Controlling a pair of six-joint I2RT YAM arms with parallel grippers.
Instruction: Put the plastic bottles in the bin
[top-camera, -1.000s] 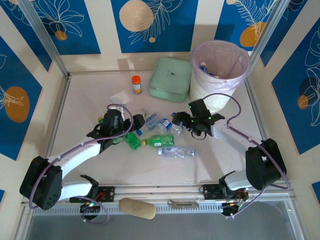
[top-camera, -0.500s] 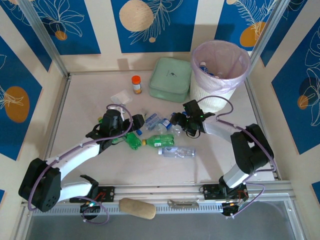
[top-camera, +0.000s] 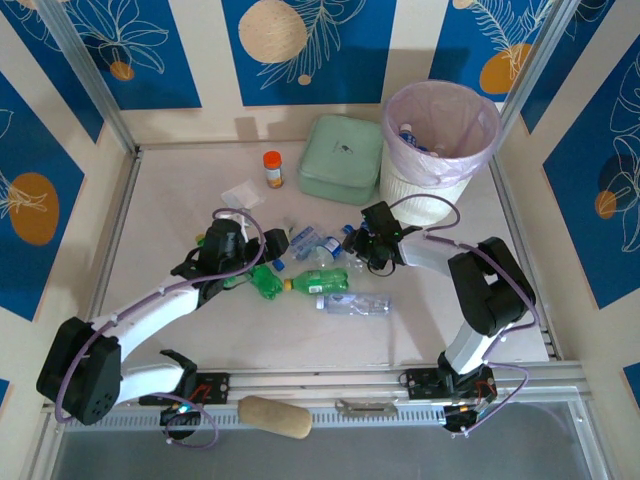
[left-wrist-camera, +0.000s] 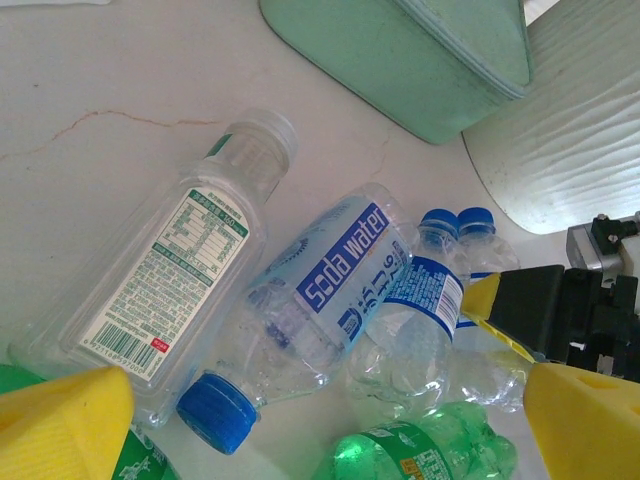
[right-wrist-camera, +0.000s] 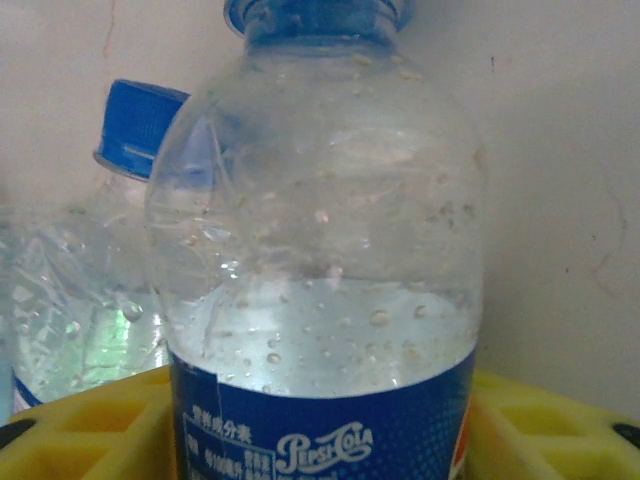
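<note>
Your right gripper (right-wrist-camera: 320, 440) is closing on a clear Pepsi bottle (right-wrist-camera: 320, 250). The yellow pads (right-wrist-camera: 90, 425) flank its blue label on both sides. Whether they press yet is hard to judge from so close. The bottle's blue cap points away from the wrist, and a second blue-capped bottle (right-wrist-camera: 90, 250) lies just beside it at 9 o'clock.

Your left gripper (left-wrist-camera: 322, 420) is released, its jaws spread wide over the heap with nothing between them. Ahead of it lie a "soda water" bottle (left-wrist-camera: 330, 290) and a flat clear bottle (left-wrist-camera: 180, 280) with a green-printed label, side by side.

From above, the loose bottles sit at the middle of the table (top-camera: 180, 210), with a green bottle (top-camera: 322, 281) and a clear one (top-camera: 355, 303) toward 6 o'clock of the heap. The bin (top-camera: 430, 195) stands at 1 o'clock from your right gripper, near but apart, with a few bottles (top-camera: 408, 133) already inside. The mint box (top-camera: 340, 158) stands just beside the bin at 9 o'clock.
</note>
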